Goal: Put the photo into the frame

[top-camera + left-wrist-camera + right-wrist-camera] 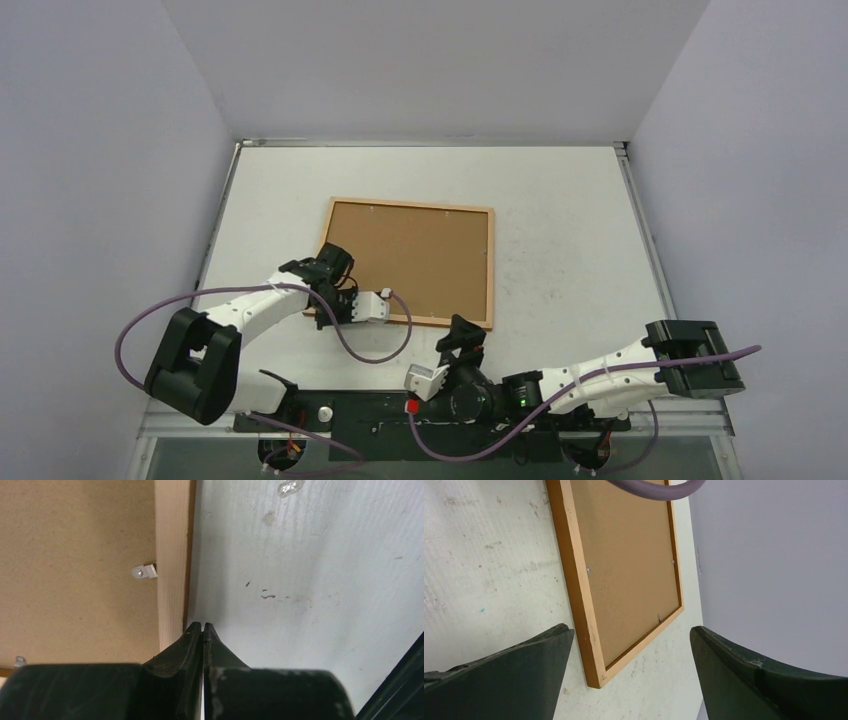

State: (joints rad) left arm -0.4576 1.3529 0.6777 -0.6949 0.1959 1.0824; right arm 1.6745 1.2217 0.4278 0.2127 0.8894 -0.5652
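The frame (412,207) lies back side up on the table, a plain brown backing sheet (410,262) filling it. The photo shows in no view. My left gripper (330,262) is at the frame's near side, shut with nothing between its fingers. In the left wrist view its tips (202,625) meet at the outer edge of the wooden border (172,555). My right gripper (462,337) hovers by the frame's near edge, open and empty. In the right wrist view its fingers (630,628) stand wide apart on either side of a frame corner (599,680).
A small metal tab (145,571) on the border holds the backing sheet (70,555). The white table (560,230) is scuffed. Grey walls stand on three sides. A purple cable (375,352) loops from the left arm over the table near the frame's near edge.
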